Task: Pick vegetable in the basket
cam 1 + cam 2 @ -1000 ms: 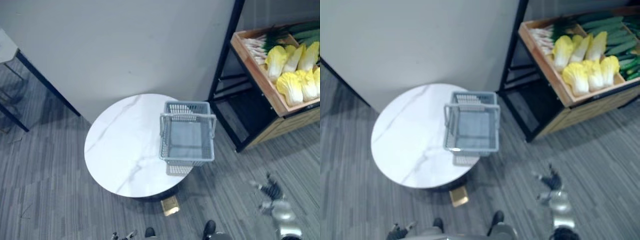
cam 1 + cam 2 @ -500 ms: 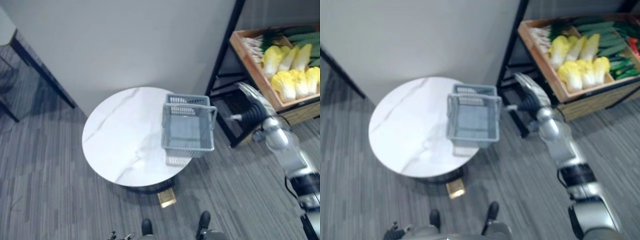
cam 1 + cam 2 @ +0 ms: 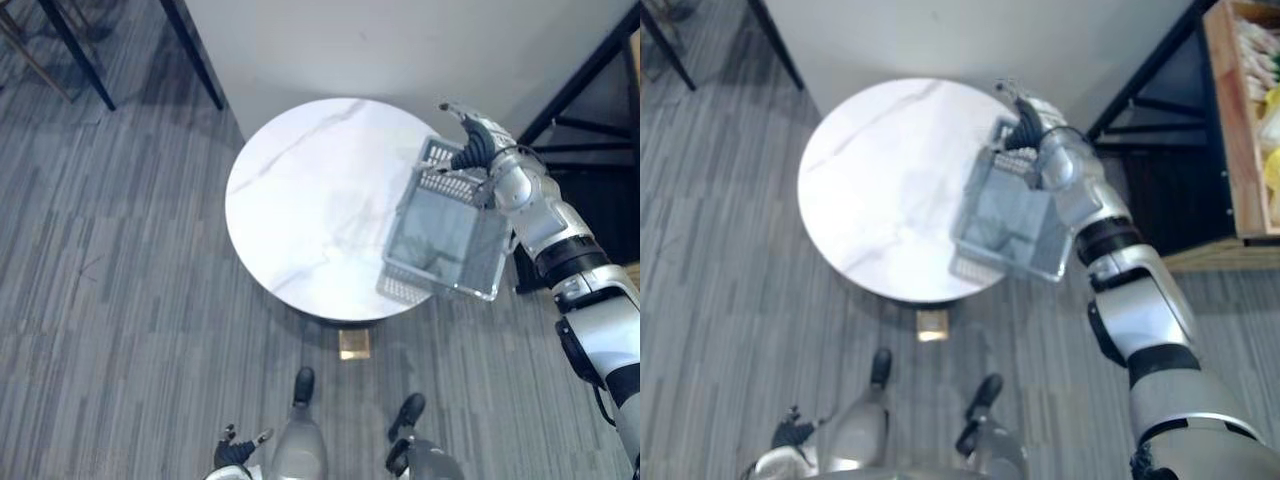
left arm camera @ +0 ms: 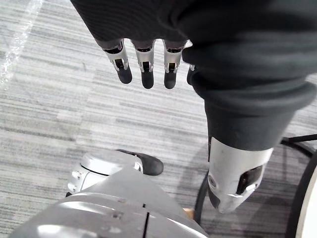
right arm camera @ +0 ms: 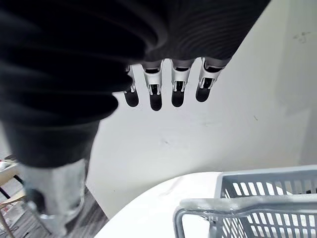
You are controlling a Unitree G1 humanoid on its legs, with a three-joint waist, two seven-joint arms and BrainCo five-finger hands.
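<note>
Right fingers: straight (image 5: 156, 94), side by side with slim gaps, dark tips forward, clasping nothing.
Right hand (image 3: 470, 148): poised over the far end of the basket, above the handle (image 5: 237, 204) and apart from it in the wrist view; touching the far rim or not, impossible to judge from the head views.
Basket (image 3: 408, 288): grey, lying at the right edge of the table, near end overhanging that edge; nothing seen inside.
Table (image 3: 300, 200): round, white marbled top.
Vegetables (image 3: 1272, 140): pale and yellow, lying in a wooden crate (image 3: 1223, 120) well apart from the table's right edge; none in either hand, none in the basket.
Left hand (image 4: 147, 67): hanging low over the carpet floor (image 4: 49, 99), fingers relaxed and straight, holding nothing.
Change: a second ago, right hand low near the floor; half a second ago, raised between basket and crate; now swung in over the basket. Whole scene shifted as well, so a camera move; any shift of the basket itself not to be told.
Meaning for the task: probably a reach for the handle before any picking. Task barely begun. Next move likely to call for lowering and curling round the handle, minding the overhanging end, liable to tip off the table edge.
</note>
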